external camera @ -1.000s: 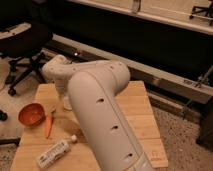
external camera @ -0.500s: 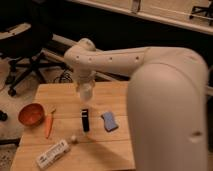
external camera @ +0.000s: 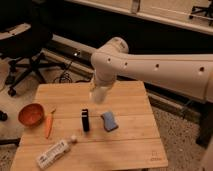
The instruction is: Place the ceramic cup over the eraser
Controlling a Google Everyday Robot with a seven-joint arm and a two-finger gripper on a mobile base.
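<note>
— Item one: gripper [external camera: 98, 87]?
— Centre of frame, under the white arm [external camera: 150, 67]; closed around the ceramic cup [external camera: 99, 96] (held above the table [external camera: 130, 150], upper middle)
— Item two: eraser [external camera: 85, 120]?
— Upright on the table, below and left of the cup, apart from it; blue pad [external camera: 109, 121] near its right

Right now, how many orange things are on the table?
2: the bowl at the table's left edge, the carrot beside it. The tool, shut on the cup, hovers above the middle.
</note>
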